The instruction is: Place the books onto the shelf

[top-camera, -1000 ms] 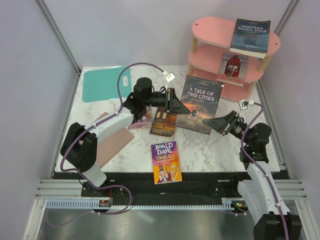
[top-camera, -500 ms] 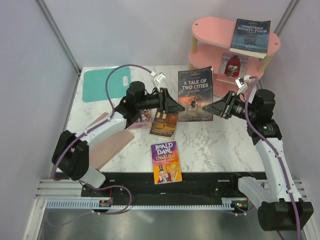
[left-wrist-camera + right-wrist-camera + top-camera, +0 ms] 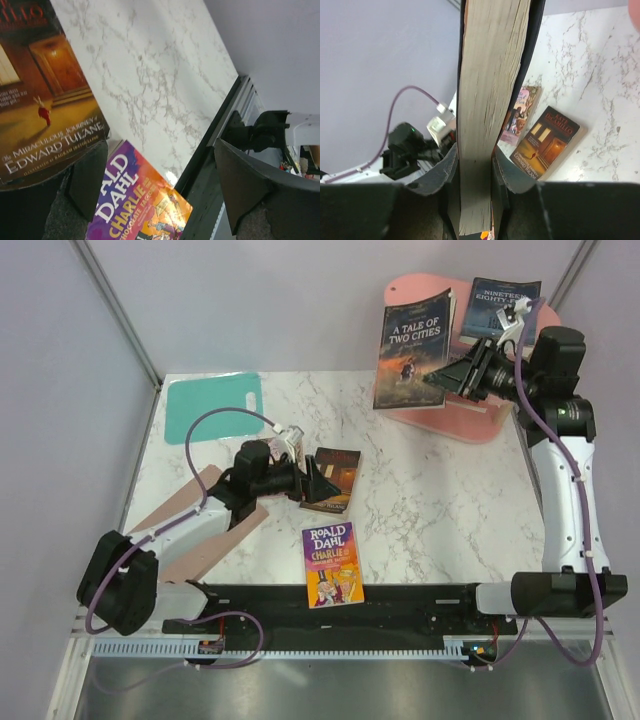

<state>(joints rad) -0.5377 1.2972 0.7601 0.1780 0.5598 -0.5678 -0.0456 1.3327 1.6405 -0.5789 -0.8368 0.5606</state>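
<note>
Firmly, the right fingers (image 3: 436,175) clamp the Two Cities book (image 3: 412,352) between them; left fingers (image 3: 250,190) gape wide.

The shelf (image 3: 462,422) stands far right, Nineteen Eighty-Four (image 3: 497,306) on its top board and A Tale of Two Cities (image 3: 412,352) aloft at its left; the Edward Tulane book (image 3: 334,480) lies mid-table, the Roald Dahl book (image 3: 333,565) nearer, the mat (image 3: 205,410) far left.

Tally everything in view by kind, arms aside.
Books: 6 (Two Cities, Nineteen Eighty-Four, Tulane, Dahl, a pink one, one on the shelf's middle board)
Shelf: 1
Teal mat: 1
Cardboard sheet: 1
Total: 9 in view; Two Cities hides part of the shelf.
</note>
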